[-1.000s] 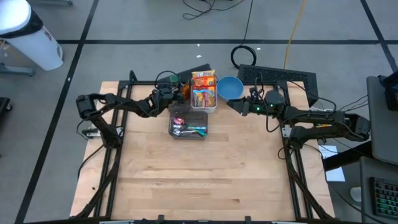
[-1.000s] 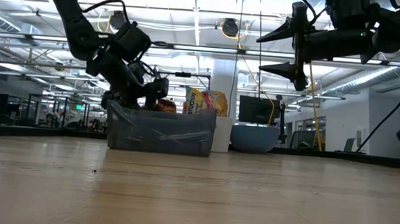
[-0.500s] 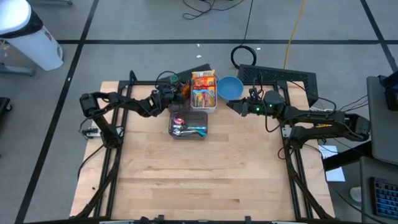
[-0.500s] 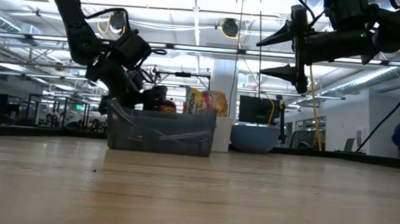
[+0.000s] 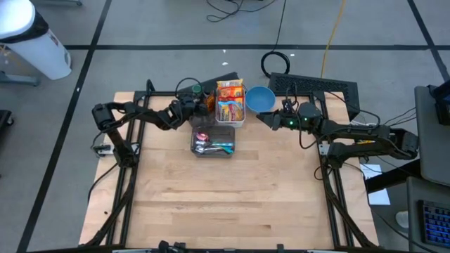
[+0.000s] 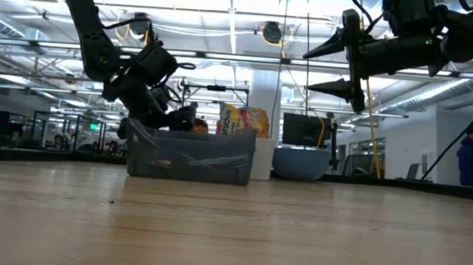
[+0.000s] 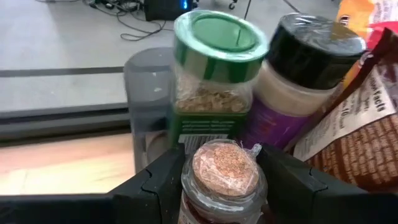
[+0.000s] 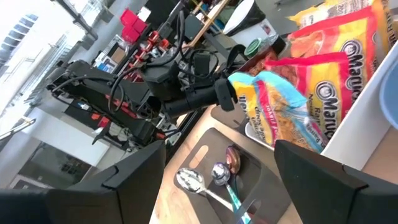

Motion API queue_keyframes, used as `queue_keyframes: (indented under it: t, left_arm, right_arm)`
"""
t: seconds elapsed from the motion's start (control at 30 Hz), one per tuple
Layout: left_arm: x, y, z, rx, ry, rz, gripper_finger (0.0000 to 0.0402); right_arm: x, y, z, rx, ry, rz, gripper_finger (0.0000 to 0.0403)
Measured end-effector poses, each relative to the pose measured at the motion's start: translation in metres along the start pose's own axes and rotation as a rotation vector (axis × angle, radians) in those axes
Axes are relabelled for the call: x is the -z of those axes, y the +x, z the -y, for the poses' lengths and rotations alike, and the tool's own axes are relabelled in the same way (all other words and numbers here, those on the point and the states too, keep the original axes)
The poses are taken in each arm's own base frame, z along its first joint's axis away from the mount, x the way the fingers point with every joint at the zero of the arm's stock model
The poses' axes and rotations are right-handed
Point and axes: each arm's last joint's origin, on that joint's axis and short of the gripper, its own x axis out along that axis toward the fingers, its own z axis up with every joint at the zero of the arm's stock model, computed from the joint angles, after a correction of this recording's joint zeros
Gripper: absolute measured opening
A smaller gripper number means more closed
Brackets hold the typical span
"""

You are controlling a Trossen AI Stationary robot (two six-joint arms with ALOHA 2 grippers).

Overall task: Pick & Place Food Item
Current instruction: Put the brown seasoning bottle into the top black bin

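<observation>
- Since a second ago the left arm has drawn back slightly toward its own side of the surface; its hand [image 5: 190,107] has sunk a little in the low view. Right arm unchanged.
- Cork-topped glass jar [image 7: 224,177]: sits between the left hand's fingers [image 7: 155,183], clamped at the shoulder just under the cork, at the separate clear grey bin left of the white food tray [image 5: 239,124].
- Handling, judged: glass, rigid, smooth, likely slippery and breakable; small, so probably light. Grip on the body below the cork seems safer than on the cork, which might pull loose.
- Just behind it: green-lidded spice jar [image 7: 214,74] and black-lidded jar [image 7: 311,62]; brown snack bag [image 7: 360,130] beside them. Tight clearance.
- Clear bin with spoons [image 5: 212,143] lies just in front of the tray.
- Right hand [image 6: 350,65] hangs well above the surface near the blue bowl [image 5: 259,99], fingers wide apart, empty.
</observation>
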Motion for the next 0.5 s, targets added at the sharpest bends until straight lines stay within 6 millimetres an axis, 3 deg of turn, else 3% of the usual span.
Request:
queue_keyframes:
  t: [0.5]
  left_arm:
    - [-0.0042,0.003,0.0018,0.015,0.025,0.002,0.0183]
  right_arm:
    - [-0.0002,-0.0001,0.0001,0.005,0.0,0.006,0.0293]
